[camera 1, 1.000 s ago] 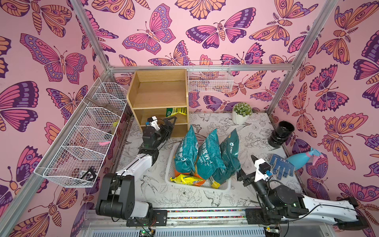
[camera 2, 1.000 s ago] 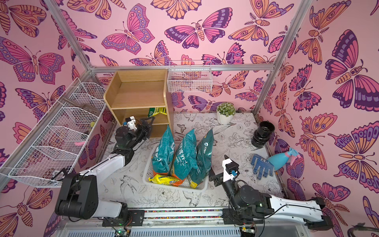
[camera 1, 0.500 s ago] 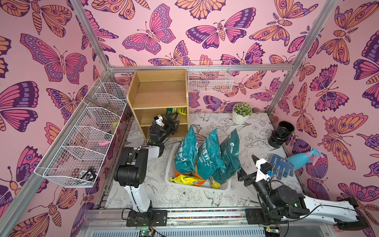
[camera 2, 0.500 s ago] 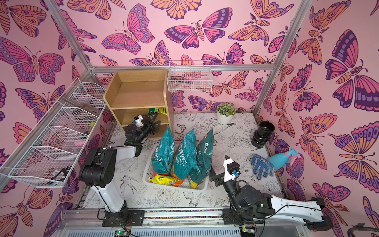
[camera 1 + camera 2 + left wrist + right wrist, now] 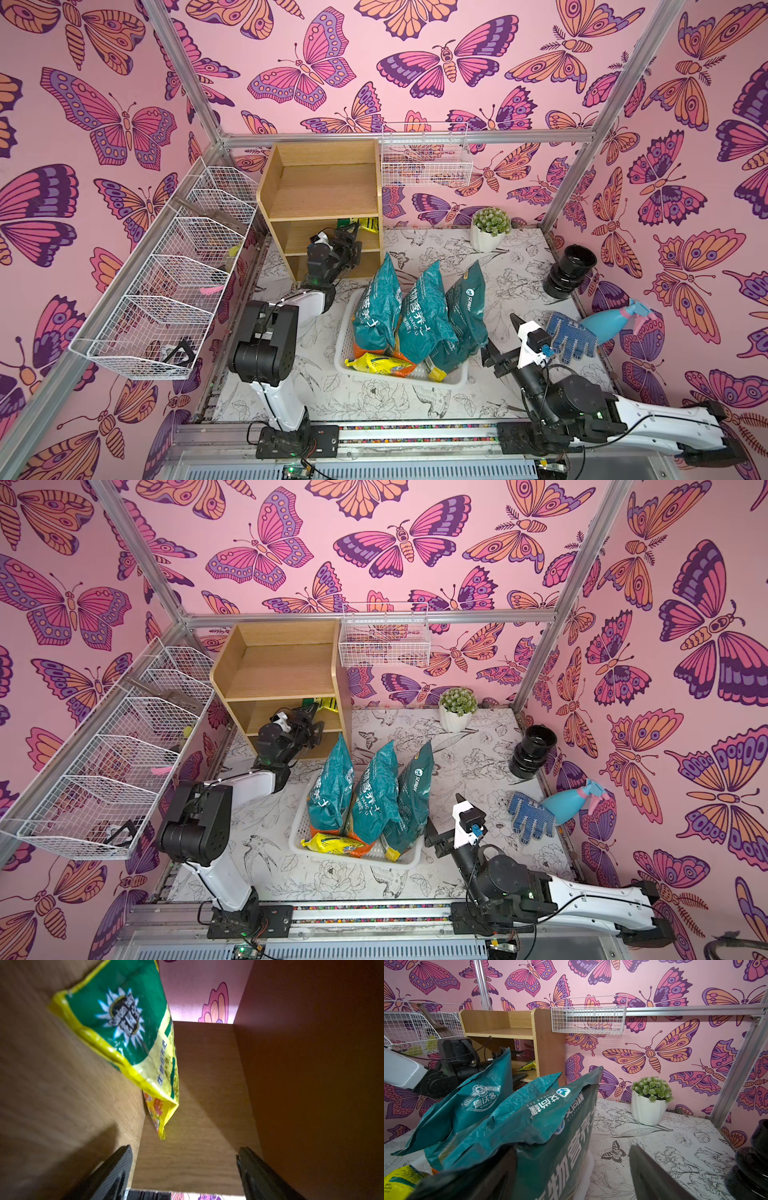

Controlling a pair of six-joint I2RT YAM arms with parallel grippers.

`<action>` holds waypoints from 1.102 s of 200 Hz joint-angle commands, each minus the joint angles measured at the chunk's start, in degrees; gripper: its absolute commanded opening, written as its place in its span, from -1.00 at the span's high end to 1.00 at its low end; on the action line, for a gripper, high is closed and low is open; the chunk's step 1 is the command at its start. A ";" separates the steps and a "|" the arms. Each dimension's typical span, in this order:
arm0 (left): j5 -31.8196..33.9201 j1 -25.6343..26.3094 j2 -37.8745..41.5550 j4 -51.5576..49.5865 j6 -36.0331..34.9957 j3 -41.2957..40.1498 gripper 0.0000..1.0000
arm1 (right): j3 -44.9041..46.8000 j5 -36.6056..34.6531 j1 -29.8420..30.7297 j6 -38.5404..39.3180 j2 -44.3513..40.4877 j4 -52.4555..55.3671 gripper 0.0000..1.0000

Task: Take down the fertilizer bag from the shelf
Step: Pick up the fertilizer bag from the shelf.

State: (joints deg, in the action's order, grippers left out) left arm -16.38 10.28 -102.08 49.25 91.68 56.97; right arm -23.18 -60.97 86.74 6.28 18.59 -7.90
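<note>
The fertilizer bag (image 5: pixel 366 224) (image 5: pixel 328 703), green with yellow edges, lies on the middle tier of the light-wood shelf (image 5: pixel 324 187) (image 5: pixel 282 667), against its right side board. My left gripper (image 5: pixel 355 237) (image 5: pixel 316 717) reaches into that tier and stands open. In the left wrist view the fertilizer bag (image 5: pixel 128 1028) lies ahead of the left gripper (image 5: pixel 184 1148), with only bare shelf board (image 5: pixel 197 1157) between the fingers. My right gripper (image 5: pixel 500 336) (image 5: pixel 571 1153) stands open low beside the white tray (image 5: pixel 457 380).
The tray holds three upright teal bags (image 5: pixel 419 316) and a small yellow bag (image 5: pixel 382 365). A potted plant (image 5: pixel 490 226), black pot (image 5: pixel 571 270), blue gloves (image 5: pixel 571 336) and spray bottle (image 5: pixel 611 320) lie at the right. Wire baskets (image 5: pixel 178 270) line the left wall.
My left arm has stretched forward and carried its gripper from in front of the shelf into the middle tier, jaws slightly narrower. The right arm has not moved.
</note>
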 commanded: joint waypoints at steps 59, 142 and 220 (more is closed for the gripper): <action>9.51 1.22 -3.77 -21.11 -3.51 10.97 -0.53 | -0.55 0.63 -0.43 0.11 0.04 1.53 -0.77; 8.64 1.93 -12.51 -27.08 -5.28 21.88 0.83 | -0.46 0.85 -0.41 0.15 -0.48 1.75 -0.77; 10.42 1.24 5.34 -27.73 -6.55 9.73 1.00 | -0.11 0.99 -0.56 0.26 -1.01 1.55 -0.77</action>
State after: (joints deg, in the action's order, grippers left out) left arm -6.81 12.01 -105.54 23.73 86.67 71.53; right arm -23.18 -60.58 86.65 6.28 18.17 -7.44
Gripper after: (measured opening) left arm 0.049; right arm 0.884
